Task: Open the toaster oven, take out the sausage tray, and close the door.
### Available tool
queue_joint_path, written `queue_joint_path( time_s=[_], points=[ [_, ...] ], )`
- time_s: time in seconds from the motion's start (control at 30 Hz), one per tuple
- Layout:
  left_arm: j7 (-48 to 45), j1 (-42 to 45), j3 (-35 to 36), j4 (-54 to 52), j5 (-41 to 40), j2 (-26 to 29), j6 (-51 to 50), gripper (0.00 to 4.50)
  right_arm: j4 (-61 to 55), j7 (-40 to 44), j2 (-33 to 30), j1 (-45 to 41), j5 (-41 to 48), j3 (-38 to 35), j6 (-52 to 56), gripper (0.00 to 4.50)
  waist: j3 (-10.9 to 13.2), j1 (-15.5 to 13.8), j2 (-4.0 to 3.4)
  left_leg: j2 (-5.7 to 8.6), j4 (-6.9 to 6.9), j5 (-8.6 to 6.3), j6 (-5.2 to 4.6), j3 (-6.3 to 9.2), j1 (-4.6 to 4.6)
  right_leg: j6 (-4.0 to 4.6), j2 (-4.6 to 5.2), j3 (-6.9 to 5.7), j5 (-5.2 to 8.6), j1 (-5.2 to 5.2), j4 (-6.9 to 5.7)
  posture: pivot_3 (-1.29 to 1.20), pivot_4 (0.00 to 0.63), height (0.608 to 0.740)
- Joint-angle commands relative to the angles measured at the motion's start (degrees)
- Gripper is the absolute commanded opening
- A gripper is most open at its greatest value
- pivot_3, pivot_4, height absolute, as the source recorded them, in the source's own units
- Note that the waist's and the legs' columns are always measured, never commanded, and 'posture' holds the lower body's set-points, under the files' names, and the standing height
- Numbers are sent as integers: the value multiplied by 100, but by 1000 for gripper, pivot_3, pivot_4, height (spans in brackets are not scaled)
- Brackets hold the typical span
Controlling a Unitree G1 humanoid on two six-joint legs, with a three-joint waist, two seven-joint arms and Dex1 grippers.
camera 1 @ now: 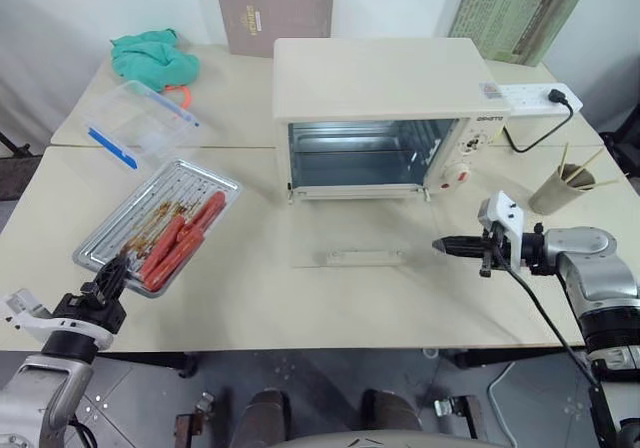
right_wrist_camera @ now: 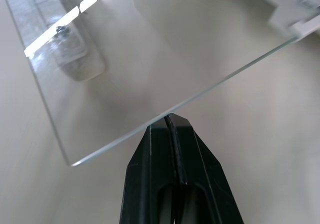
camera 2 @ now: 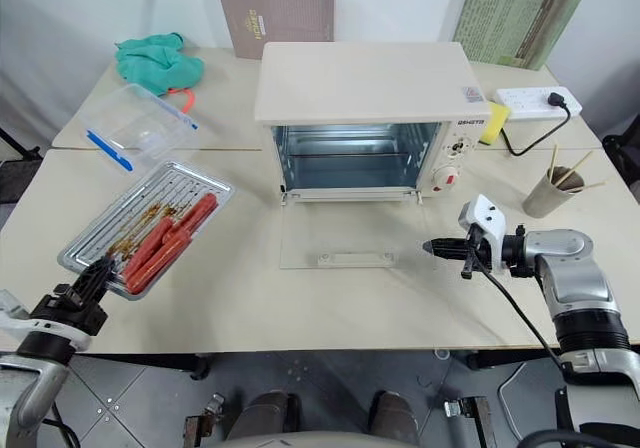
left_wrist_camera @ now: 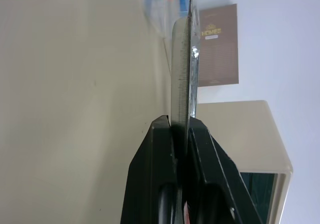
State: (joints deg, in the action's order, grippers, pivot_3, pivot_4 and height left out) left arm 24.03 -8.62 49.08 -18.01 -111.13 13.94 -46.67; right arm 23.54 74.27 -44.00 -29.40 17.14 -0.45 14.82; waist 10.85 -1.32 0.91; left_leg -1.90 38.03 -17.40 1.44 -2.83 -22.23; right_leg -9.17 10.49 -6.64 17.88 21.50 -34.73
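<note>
Cream-white counter (camera 1: 250, 298) carried all task items but the tray, with a pale wall behind. Toaster oven (camera 1: 385, 83) stood at centre rear, cavity exposed and without tray inside. Door (camera 1: 350, 233) lay folded flat toward 6 o'clock on the counter, bar handle at its outer edge. Opening step judged complete.

Sausage tray (camera 1: 160, 223) was held just above the counter at 9 o'clock of the oven, well apart from it, beside a clear plastic box (camera 1: 135, 123) at its 12 o'clock. Removal step judged complete or nearly so. Left pincer (camera 1: 105, 288) was clamped on the tray's near rim; fingers (left_wrist_camera: 162, 184) pinched the metal edge between them. Release of the tray judged outstanding.

Right pincer (camera 1: 445, 245) was fully closed on nothing, tips together just beside the door's glass side edge at 3 o'clock of the door. Contact with the glass could not be confirmed.

Remaining: lifting the door upright and shutting it against the oven front.
</note>
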Motion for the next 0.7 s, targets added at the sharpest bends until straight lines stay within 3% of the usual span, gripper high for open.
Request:
queue_joint_path(
  time_s=[0.03,0.33,0.7],
  points=[
    [43,148,104,-162,-187,-6,53,0,-416,-22,43,-33,707,-531,718,16,0,-2,0,0,1,0,0,0,0,0,0,0,0,0,-1,0,150,740],
    [34,312,84,103,-187,67,-147,0,-973,-843,393,-340,1424,-1215,1395,16,0,-4,0,0,1,-4,0,0,-1,0,0,1,0,0,0,0,150,740],
    [-185,441,142,645,-187,242,-545,0,-522,-1558,931,-1180,1270,-1250,785,16,0,-5,0,0,0,-4,0,-2,-3,-1,-1,1,0,4,0,0,150,740]
  ],
)
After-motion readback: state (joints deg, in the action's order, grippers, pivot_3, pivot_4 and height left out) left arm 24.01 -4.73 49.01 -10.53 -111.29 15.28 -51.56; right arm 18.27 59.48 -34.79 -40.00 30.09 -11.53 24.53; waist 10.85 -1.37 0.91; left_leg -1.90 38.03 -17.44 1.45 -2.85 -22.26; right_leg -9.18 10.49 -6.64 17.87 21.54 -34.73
